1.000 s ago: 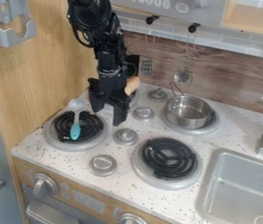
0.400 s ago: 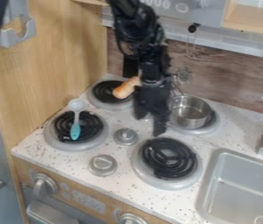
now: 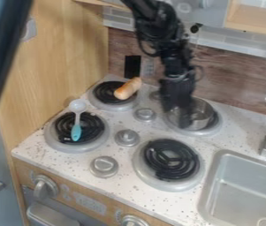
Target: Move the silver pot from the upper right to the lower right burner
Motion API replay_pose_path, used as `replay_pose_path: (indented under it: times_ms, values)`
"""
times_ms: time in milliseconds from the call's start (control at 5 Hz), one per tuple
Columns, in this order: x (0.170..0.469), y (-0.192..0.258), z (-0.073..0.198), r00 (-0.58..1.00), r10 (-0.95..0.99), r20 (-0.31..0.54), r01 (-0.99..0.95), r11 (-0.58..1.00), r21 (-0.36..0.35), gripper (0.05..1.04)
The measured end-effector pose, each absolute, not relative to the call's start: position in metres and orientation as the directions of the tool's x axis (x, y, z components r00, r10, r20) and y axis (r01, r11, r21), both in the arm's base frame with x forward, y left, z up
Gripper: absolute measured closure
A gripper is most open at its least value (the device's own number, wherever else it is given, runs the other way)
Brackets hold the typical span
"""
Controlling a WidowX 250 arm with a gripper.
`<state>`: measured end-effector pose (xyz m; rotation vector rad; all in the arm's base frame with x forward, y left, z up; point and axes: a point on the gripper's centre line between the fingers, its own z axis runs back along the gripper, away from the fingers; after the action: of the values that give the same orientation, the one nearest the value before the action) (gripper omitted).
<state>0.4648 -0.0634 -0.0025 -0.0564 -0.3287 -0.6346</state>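
Rightward has moved the black gripper (image 3: 177, 115), its fingers apart. At left rests the spoon (image 3: 77, 126); next is the lower right burner (image 3: 185, 163), the goal. Silver pot (image 3: 201, 115) sits on the upper right burner (image 3: 214, 128), partly behind the gripper. Better to put one finger inside its wall, close firmly, and lift it level.
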Motion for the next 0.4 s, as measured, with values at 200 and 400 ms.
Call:
replay_pose_path:
  times_ms: [200, 400]
  values:
    - [0.48, -0.074, -0.006, 0.743, -0.581, 0.331, 0.601, 0.798, 0.051, 0.083]
    - [0.488, -0.093, -0.013, 0.713, -0.613, 0.34, 0.633, 0.772, 0.065, 0.083]
